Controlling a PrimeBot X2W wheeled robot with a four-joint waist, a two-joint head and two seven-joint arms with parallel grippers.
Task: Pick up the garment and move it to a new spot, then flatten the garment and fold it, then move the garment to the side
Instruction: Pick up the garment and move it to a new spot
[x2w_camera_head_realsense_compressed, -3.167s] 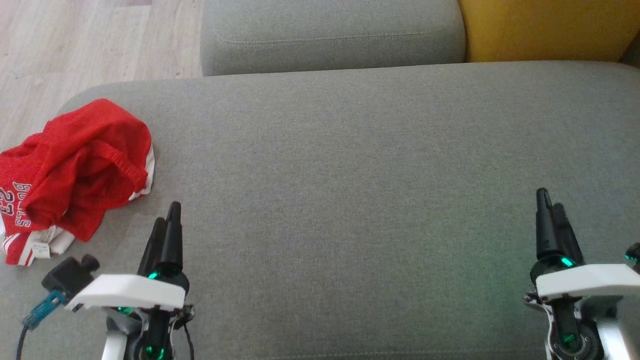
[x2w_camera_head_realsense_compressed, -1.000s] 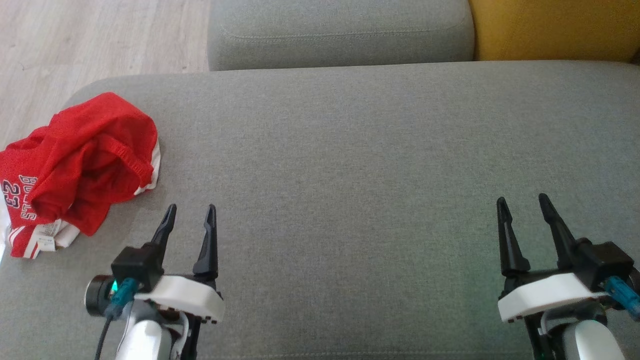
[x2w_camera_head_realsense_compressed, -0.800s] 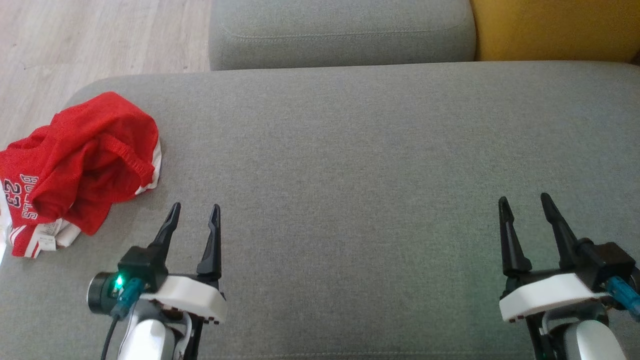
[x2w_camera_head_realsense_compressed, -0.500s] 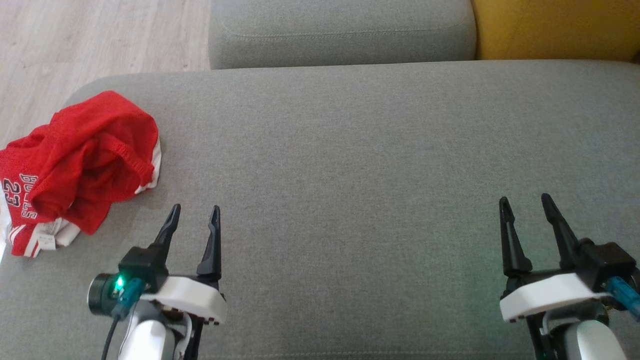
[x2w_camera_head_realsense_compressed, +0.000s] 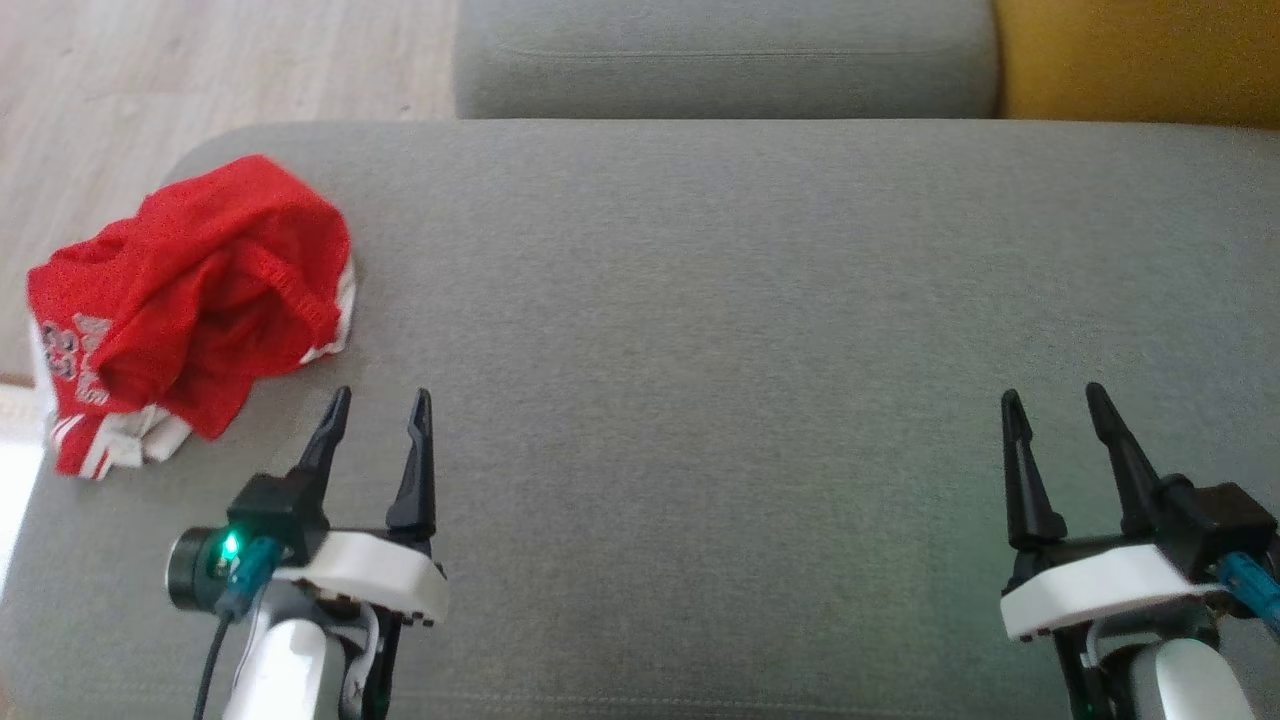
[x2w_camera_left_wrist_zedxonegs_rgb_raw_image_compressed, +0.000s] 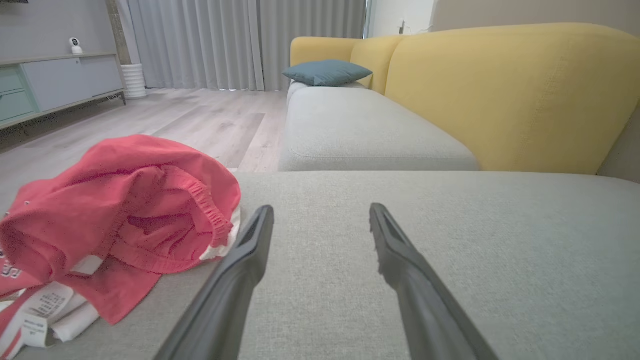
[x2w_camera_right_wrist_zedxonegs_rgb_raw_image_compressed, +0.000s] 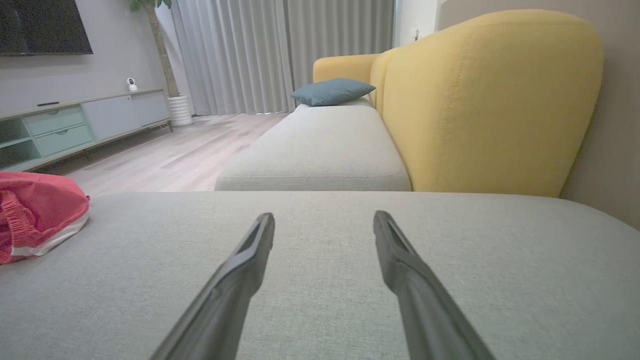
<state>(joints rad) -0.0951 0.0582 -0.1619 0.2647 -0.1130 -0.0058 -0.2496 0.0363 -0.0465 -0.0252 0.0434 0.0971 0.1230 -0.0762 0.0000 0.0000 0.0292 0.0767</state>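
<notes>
**Fingers spread, garment not yet touched**

Since some three seconds ago, both pairs of dark fingers have turned with their grippers, staying spread wide. The slight slide of the whole head view in the last half second is, I judge, the camera turning and not the things moving.

The left gripper (x2w_camera_head_realsense_compressed: 380, 392) hovers low over the broad grey fabric seat cushion (x2w_camera_head_realsense_compressed: 720, 330), its jaws apart and holding nothing. The right gripper (x2w_camera_head_realsense_compressed: 1050, 390) hangs well away at the other side, likewise spread and empty.

The crumpled red mesh garment (x2w_camera_head_realsense_compressed: 200, 290), with white trim and lettering, lies in a heap at the cushion's left end, close to the edge above the pale wooden floor (x2w_camera_head_realsense_compressed: 200, 60). In the left wrist view the garment (x2w_camera_left_wrist_zedxonegs_rgb_raw_image_compressed: 125, 210) sits just beside the left finger, near but apart from it.

Judging from this, nothing of the task is done: the pick-up is only being set up. The carry to a new spot, the flattening, the fold and the move aside all remain.
</notes>
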